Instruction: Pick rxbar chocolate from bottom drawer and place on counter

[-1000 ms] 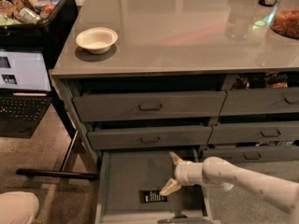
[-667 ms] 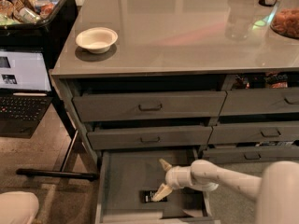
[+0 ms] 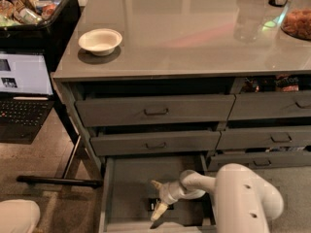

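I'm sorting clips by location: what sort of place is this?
Probably an office kitchenette: a glossy counter with a bowl over grey drawers, a laptop beside it. The gripper reaches into the open bottom drawer.

We find the pale two-finger gripper (image 3: 156,198) down inside the wide dark-grey bottom drawer (image 3: 127,186), fingers spread. It covers most of the small black rxbar chocolate (image 3: 151,206): only a dark sliver shows, and its lettering is too small for us to read. The bulky white robot arm (image 3: 245,200) hides the drawer's right side, and the drawer front runs off the lower edge. The glossy grey-beige counter (image 3: 184,38) is cut off at top and right, the open laptop (image 3: 24,81) at left.
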### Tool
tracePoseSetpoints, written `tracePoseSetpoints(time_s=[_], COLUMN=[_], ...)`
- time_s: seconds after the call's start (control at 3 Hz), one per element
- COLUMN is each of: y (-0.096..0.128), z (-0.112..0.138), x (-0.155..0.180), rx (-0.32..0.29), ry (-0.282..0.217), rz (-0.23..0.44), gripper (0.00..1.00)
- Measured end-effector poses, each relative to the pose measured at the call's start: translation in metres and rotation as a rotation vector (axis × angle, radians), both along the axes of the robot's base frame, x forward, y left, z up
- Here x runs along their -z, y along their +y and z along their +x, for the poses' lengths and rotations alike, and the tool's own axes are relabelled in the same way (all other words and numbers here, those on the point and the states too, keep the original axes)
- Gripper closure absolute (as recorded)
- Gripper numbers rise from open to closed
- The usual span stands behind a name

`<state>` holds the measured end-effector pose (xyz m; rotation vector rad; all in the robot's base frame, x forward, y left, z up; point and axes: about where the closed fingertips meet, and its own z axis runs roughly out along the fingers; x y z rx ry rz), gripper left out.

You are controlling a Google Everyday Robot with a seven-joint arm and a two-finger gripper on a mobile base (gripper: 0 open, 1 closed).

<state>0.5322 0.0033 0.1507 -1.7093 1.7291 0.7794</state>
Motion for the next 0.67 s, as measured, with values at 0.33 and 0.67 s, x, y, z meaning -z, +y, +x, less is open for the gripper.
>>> tracePoseSetpoints(time_s=[0.33,0.67], y=[0.005,-0.001], z=[0.009,0.016], x=[0.034,0.051], rx=[-0.012,-0.016], ry=[0.01,-0.007], rz=[-0.028,-0.055], gripper=[0.0,0.0])
